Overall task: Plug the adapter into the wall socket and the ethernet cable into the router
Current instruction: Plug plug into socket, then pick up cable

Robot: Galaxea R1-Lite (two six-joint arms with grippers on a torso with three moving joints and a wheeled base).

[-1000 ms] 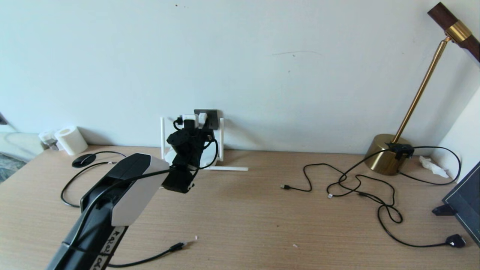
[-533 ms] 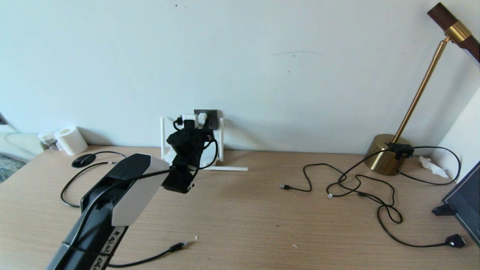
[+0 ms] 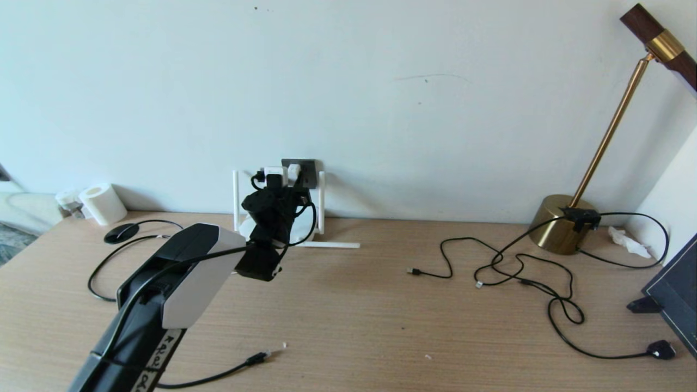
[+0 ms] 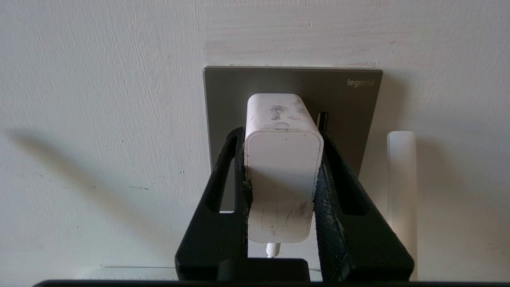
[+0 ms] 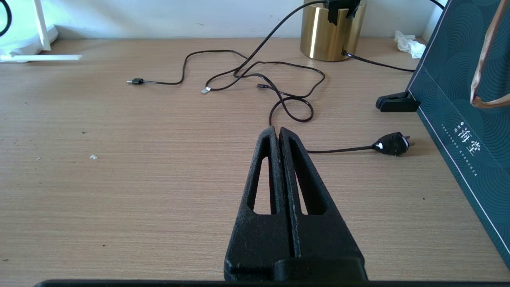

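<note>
Router [image 3: 256,226], the flat white rounded box with slim white stick antennas, sits on the light wooden desk [image 3: 348,316] against the wall, directly below the dark grey square wall socket [image 4: 342,103], mostly hidden behind my left arm. My left gripper [image 4: 283,137] is clamped on the small white cube-shaped adapter [image 4: 281,167], whose front end is pressed against the socket plate. My right gripper [image 5: 278,130] hangs low over the desk well to the right of the socket, fingers together, holding nothing. Nearer me than the socket, the black ethernet cable [image 3: 218,374] lies on the desk, its clear tip [image 3: 267,355] unplugged.
</note>
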